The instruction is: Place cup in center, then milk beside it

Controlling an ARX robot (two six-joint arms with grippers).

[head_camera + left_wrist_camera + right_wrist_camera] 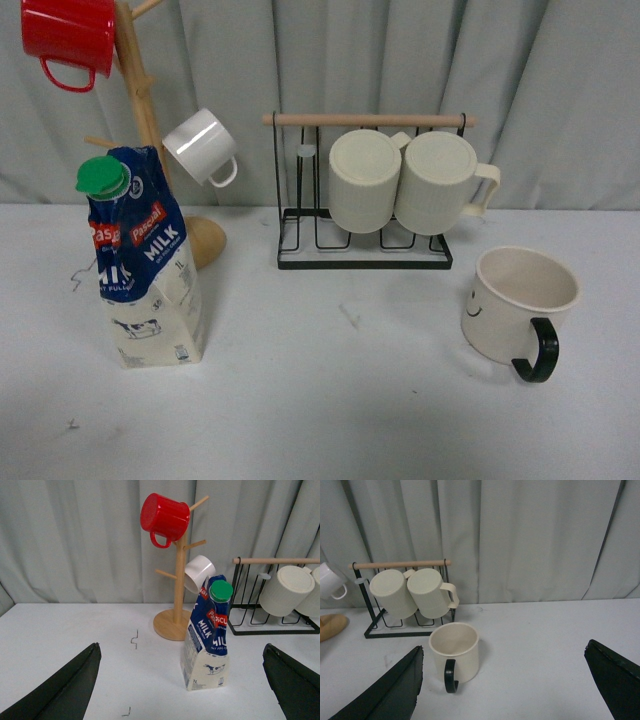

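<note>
Start state: left gripper (181, 647) and right gripper (504, 647) empty, jaws spread wide.
The cup (520, 305) is seen upright in front of the right end of the wire rack (365, 262), handle toward the camera. The milk (145, 265) is seen upright, forward and well left of the rack's left end. The center (330, 380) is marked in front of the rack, between them. Two smooth mugs (365, 180) are hung on the rack.
</note>
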